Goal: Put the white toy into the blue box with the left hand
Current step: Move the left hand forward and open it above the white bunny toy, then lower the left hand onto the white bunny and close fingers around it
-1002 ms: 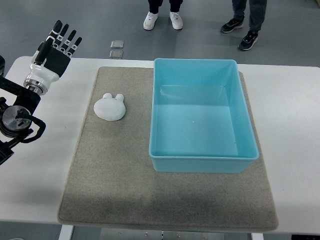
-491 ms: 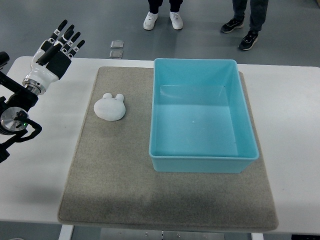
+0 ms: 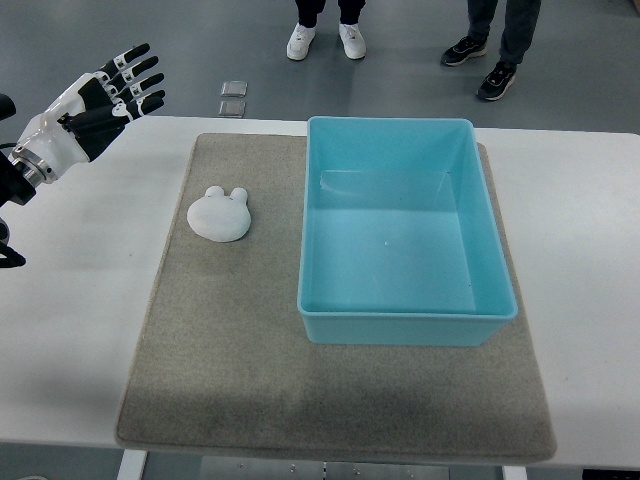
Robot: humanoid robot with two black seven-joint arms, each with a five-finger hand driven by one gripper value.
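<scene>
One smooth, round-eared white toy (image 3: 220, 214)

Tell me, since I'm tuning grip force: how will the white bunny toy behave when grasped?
The white bunny toy looks smooth and rounded, so fingers may slip off. It lies low on the grey mat, so it probably won't roll or tip. It seems small and light.

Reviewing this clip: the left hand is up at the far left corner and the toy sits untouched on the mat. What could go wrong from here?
1. The left hand, fingers spread, is well away from the toy; a misjudged reach could nudge it across the mat instead of grasping it.
2. The toy looks rounded and low, so fingers may slip off.
3. The box has tall walls; a low carry could knock the toy against its near wall.
</scene>
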